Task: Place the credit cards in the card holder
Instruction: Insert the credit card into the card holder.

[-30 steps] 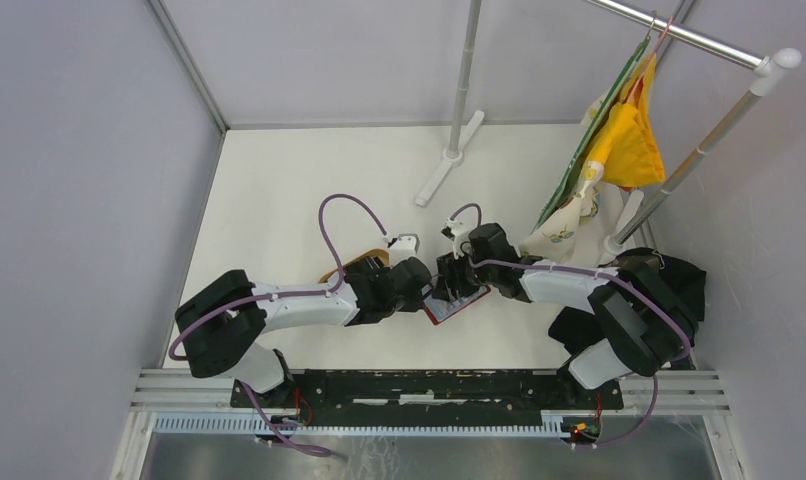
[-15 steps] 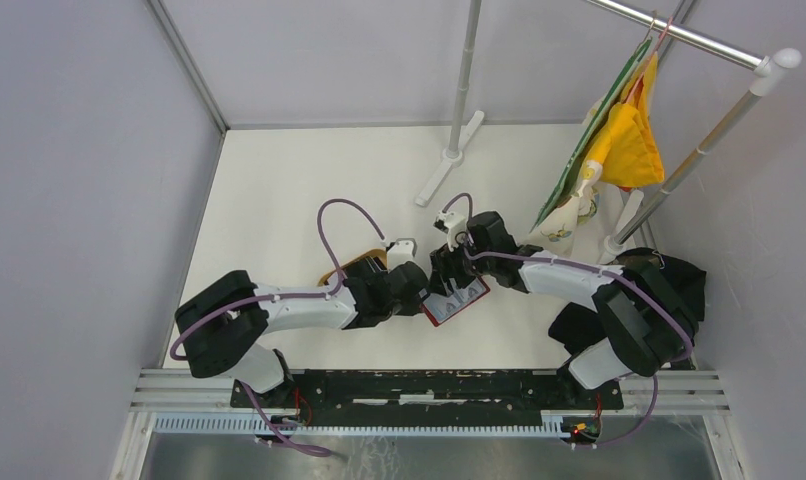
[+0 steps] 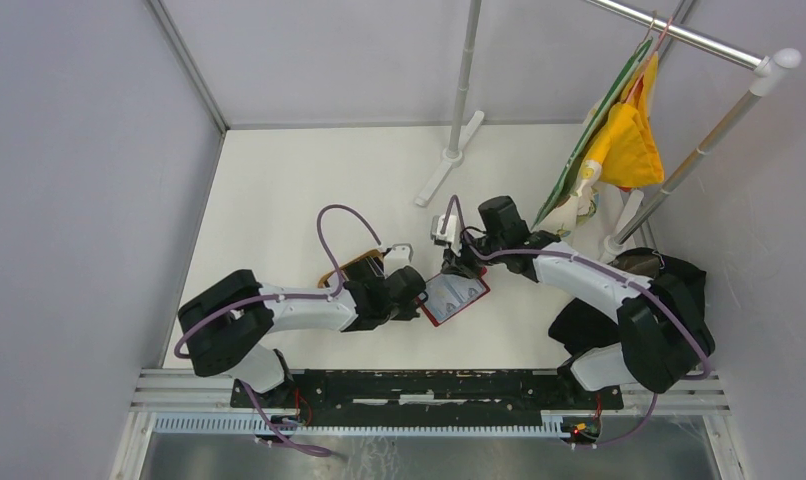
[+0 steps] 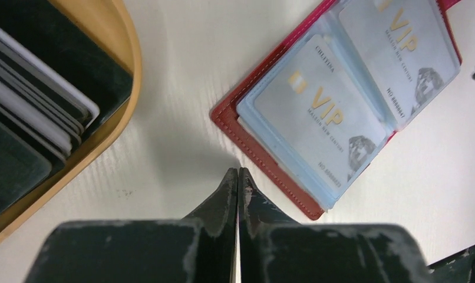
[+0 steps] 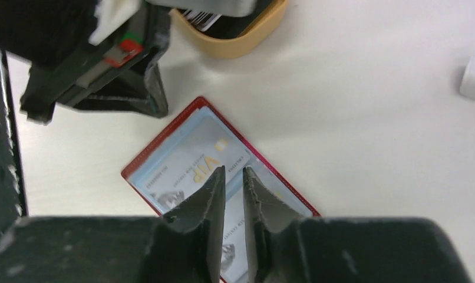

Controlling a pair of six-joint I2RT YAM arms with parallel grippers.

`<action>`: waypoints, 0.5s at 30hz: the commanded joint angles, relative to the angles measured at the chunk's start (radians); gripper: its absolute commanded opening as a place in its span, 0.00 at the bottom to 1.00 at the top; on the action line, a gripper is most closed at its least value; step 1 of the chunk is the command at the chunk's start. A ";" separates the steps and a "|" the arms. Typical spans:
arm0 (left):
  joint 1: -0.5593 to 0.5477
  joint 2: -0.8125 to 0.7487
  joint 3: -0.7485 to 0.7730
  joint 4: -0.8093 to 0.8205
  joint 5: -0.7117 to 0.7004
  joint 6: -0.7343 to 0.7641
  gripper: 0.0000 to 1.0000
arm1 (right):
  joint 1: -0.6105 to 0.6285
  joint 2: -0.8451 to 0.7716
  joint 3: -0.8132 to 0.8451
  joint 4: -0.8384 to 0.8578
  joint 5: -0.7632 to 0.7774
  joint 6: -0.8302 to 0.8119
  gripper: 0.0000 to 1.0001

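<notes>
Wooden tray [image 4: 126,82] at the left holds the spare credit cards [image 4: 40,112]; my left gripper [image 4: 238,177], shut tight and empty, sits just beside the left corner of the red card holder [image 4: 264,159]. My right gripper [image 5: 233,177] has just lifted off the holder, jaws narrowed to an empty slit, leaving two cards pocketed, so pressing at them looks next.

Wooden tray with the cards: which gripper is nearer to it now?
Left. The left gripper sits between the wooden tray and the card holder; the right gripper hangs over the card holder, beyond it.
</notes>
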 commanded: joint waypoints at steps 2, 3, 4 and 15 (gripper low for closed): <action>0.009 0.068 0.039 0.017 0.007 -0.050 0.02 | 0.001 0.033 0.060 -0.255 -0.071 -0.532 0.11; 0.009 0.077 0.043 0.018 0.009 -0.049 0.02 | 0.001 0.059 0.072 -0.290 -0.075 -0.545 0.10; 0.011 0.086 0.045 0.020 0.011 -0.046 0.02 | 0.003 0.081 0.090 -0.312 -0.074 -0.549 0.09; 0.095 0.108 0.055 0.054 0.042 0.023 0.02 | 0.026 0.193 0.146 -0.316 0.063 -0.434 0.08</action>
